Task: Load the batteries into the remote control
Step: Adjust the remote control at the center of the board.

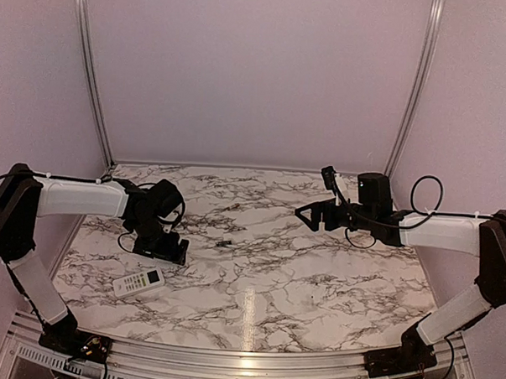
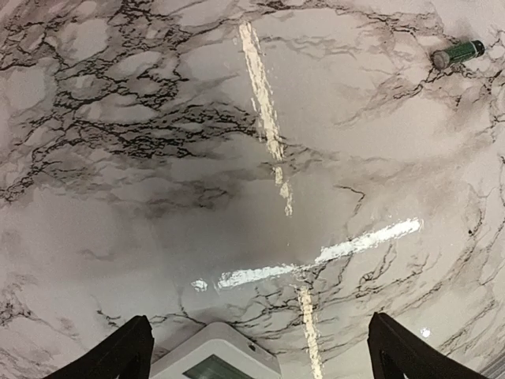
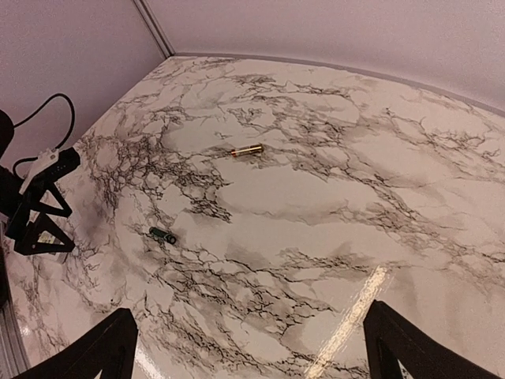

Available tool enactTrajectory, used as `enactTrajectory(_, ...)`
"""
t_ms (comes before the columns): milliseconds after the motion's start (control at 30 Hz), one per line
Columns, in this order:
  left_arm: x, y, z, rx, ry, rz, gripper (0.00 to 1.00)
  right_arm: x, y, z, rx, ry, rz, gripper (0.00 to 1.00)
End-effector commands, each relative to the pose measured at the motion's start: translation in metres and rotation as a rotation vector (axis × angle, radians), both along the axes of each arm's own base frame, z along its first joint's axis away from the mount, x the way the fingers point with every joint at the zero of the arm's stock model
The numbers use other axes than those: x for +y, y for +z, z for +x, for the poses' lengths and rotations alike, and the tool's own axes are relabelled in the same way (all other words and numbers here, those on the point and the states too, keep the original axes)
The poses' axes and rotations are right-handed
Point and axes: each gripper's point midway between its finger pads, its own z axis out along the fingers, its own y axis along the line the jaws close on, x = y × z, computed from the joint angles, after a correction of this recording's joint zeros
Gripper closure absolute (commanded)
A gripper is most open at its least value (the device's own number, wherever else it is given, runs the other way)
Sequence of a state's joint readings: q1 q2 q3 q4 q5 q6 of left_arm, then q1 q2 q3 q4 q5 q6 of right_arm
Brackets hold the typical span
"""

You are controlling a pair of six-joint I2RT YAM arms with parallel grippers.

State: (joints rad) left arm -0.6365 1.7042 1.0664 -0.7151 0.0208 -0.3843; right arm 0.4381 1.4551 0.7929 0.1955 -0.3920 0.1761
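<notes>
Batteries (image 3: 247,150), small glossy cylinders, lie apart on veined marble table (image 3: 410,158).

My left arm (image 1: 76,197) reaches inward from the left edge of the tabletop (image 1: 258,274). Its wrist is bent down, so my left jaws hang low, just above the left part of the tabletop. They stand wide open, the two fingers (image 2: 118,351) well apart. My right arm (image 1: 440,233) stretches level over the right part of the tabletop. My right jaws point toward its middle, high above it, also wide open.
</notes>
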Motion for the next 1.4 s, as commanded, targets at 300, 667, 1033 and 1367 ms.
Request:
enactTrajectory(300,0.080,0.021,-0.041,-0.045,0.263,0.133,0.01,0.003,0.007,-0.002,-0.008,0.020,0.055,0.01)
enactTrajectory(667,0.116,0.026,-0.048,-0.113,0.519,0.109,0.01,0.006,0.006,-0.003,-0.004,0.029,0.071,0.01)
enactTrajectory(1033,0.119,0.000,-0.048,-0.088,0.598,0.001,0.01,0.006,0.006,-0.003,0.001,0.033,0.074,0.01)
enactTrajectory(1367,0.082,0.001,-0.062,-0.052,0.558,-0.271,0.01,0.006,0.006,-0.003,0.003,0.032,0.071,0.01)
